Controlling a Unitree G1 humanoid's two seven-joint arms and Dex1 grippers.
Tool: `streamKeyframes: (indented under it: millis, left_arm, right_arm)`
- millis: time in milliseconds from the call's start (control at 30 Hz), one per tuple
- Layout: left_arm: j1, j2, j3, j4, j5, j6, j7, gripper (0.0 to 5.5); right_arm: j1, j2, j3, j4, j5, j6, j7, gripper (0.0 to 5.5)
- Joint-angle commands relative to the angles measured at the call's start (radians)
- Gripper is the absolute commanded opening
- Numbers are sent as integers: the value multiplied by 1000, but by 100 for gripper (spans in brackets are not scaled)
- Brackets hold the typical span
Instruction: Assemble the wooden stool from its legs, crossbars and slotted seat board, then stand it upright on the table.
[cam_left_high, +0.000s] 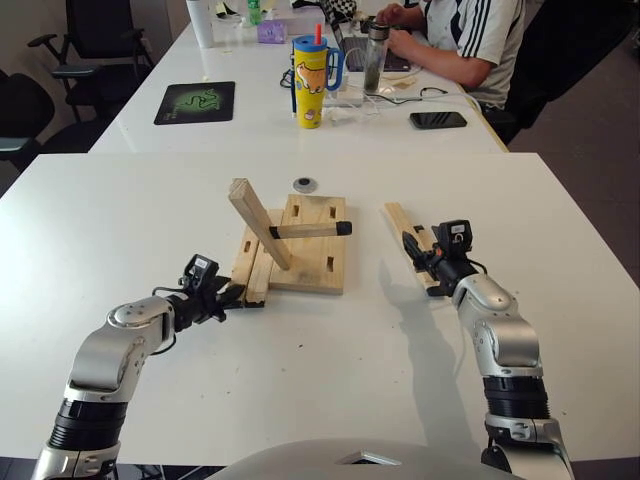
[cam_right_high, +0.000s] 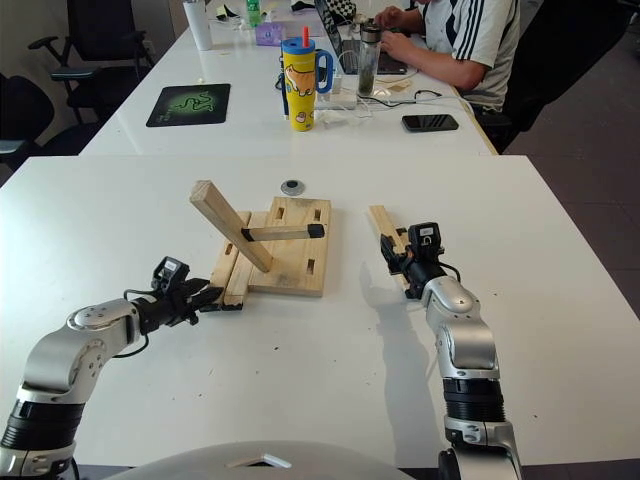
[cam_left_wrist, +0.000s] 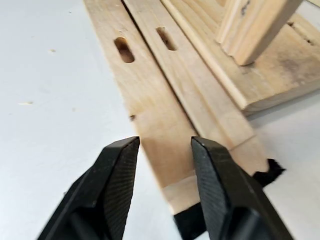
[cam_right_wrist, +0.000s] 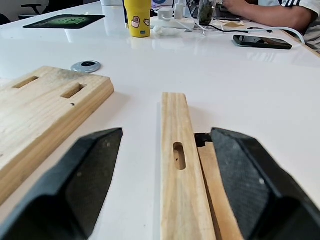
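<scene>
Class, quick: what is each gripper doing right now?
Left gripper: open, straddling the left slotted leg at its end.
Right gripper: open, straddling the right slotted leg.

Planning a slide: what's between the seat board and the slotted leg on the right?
Only bare table separates seat board and slotted leg; right wrist view.

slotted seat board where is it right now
The slotted seat board lies flat mid-table in the eye views, with two loose legs beside its left edge.
</scene>
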Motion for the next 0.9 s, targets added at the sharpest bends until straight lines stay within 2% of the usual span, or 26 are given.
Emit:
streamKeyframes:
  millis: [33, 233, 400, 900]
  left_arm:
    - [-6, -10, 36, 8, 14, 9, 37, 217]
    - [-15, -31, 48, -17, -8, 45, 50, 303]
    - [-40, -51, 50, -16, -26, 114, 65, 303]
    - [-77, -70, -37, 63, 65, 67, 105, 303]
  right_arm:
    - [-2, -5, 9, -7, 5, 8, 11, 329]
    - [-6, -10, 10, -1, 2, 10, 19, 329]
    - [-5, -7, 15, -7, 2, 15, 16, 329]
    - [-10, -4, 28, 6, 1, 3, 17, 329]
